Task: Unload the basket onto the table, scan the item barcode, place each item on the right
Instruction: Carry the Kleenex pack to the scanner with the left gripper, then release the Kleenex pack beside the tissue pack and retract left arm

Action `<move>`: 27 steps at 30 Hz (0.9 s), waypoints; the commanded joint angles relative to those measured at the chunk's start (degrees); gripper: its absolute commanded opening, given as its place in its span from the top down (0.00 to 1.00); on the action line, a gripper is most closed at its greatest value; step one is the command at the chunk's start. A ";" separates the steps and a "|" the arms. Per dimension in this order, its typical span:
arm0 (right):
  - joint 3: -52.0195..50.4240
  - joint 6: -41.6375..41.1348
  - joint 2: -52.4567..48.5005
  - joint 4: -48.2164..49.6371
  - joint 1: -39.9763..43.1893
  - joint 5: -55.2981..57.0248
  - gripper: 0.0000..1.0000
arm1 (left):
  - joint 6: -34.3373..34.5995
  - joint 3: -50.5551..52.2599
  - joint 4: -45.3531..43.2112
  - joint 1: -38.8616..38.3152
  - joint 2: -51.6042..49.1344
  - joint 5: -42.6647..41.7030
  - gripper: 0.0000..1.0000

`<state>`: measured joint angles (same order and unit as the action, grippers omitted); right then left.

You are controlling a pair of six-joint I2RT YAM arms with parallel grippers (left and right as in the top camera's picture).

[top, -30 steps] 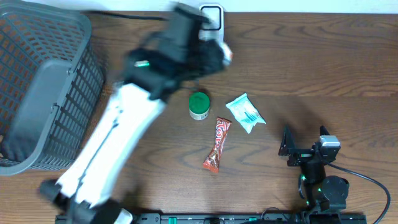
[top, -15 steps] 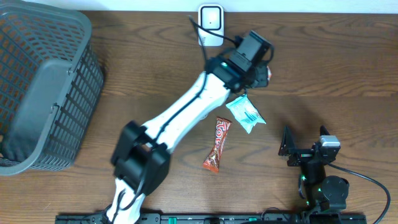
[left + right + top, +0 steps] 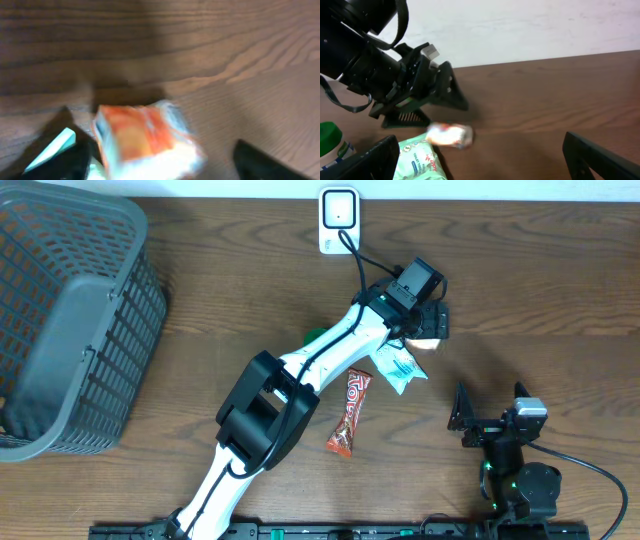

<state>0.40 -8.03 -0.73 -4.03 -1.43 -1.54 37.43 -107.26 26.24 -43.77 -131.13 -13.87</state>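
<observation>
The item is a small orange-and-white packet (image 3: 424, 342), blurred in every view. It lies just under my left gripper (image 3: 430, 323), right of the table's middle. In the left wrist view the packet (image 3: 145, 142) sits between wide-apart black fingers (image 3: 265, 162), with a gap on its right side. My left gripper is open and grips nothing. The right wrist view shows the packet (image 3: 449, 135) low over the wood below the left gripper (image 3: 437, 92). A white scanner (image 3: 338, 220) stands at the back edge. My right gripper (image 3: 488, 412) rests open near the front right.
A pale green wipes pack (image 3: 400, 368) lies beside the packet. A red candy bar (image 3: 349, 412) lies in front of it. A green-capped bottle (image 3: 315, 337) is mostly hidden by the left arm. A grey basket (image 3: 60, 320) fills the left side.
The left arm swung right from the scanner to the spot beside the wipes pack. Its jaws opened and let go of the orange-and-white packet. The right arm stayed still.
</observation>
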 commanded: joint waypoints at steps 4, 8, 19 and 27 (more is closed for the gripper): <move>-0.09 -0.04 0.20 -0.20 -0.44 0.15 0.01 | -10.03 0.04 1.09 0.50 5.97 -0.66 0.02; -0.09 -0.04 0.20 -0.20 -0.44 0.15 0.01 | -18.49 0.00 2.91 2.10 15.17 3.45 0.02; -0.09 -0.04 0.20 -0.20 -0.44 0.15 0.01 | -27.45 -0.02 4.72 14.16 45.40 20.57 0.02; -0.09 -0.04 0.20 -0.17 -0.44 -0.02 0.01 | -36.57 0.00 9.11 26.01 57.92 21.24 0.02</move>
<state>0.40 -8.03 -0.73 -4.01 -1.43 -1.56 6.87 -107.28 33.17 -21.10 -75.09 5.98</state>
